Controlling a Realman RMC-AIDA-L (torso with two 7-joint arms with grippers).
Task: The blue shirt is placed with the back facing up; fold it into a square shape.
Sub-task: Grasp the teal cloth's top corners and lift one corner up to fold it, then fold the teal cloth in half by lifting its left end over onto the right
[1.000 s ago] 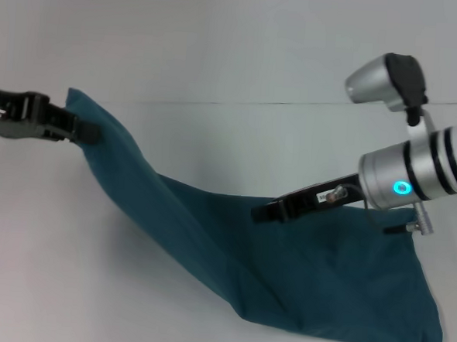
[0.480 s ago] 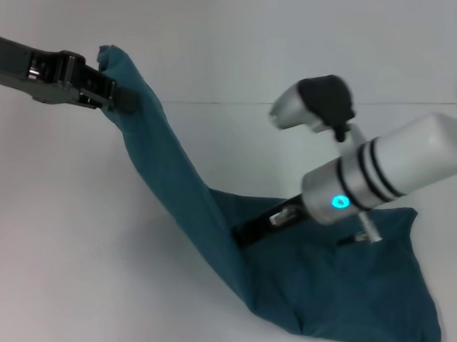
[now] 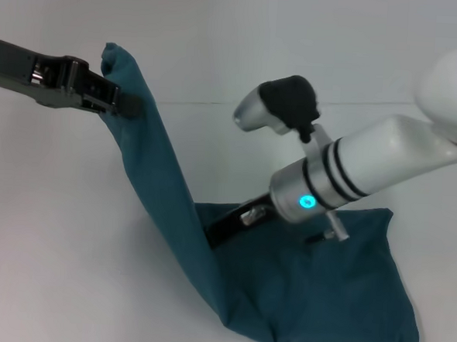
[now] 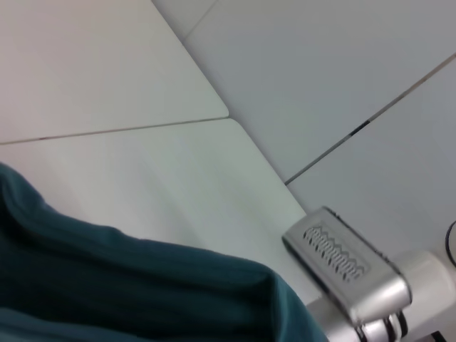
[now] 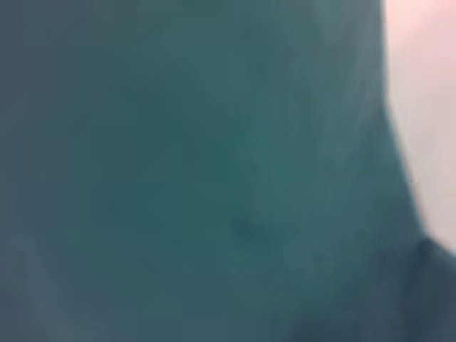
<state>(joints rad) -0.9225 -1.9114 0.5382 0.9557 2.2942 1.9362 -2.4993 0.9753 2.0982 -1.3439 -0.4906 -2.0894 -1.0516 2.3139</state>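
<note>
The blue shirt lies bunched on the white table at the front right, with one end pulled up in a steep band to the upper left. My left gripper is shut on that raised end, high above the table. My right gripper reaches down to the base of the raised band, its tip against the cloth; whether it is open or shut does not show. The shirt fills the right wrist view and crosses the left wrist view. No lettering shows.
A seam line runs across the table's far side. The right arm's silver body hangs over the shirt's middle; it also shows in the left wrist view.
My left gripper has lifted the shirt's end higher and carried it right. My right arm has moved left and down along the shirt. The cloth on the table has drawn in leftward.
</note>
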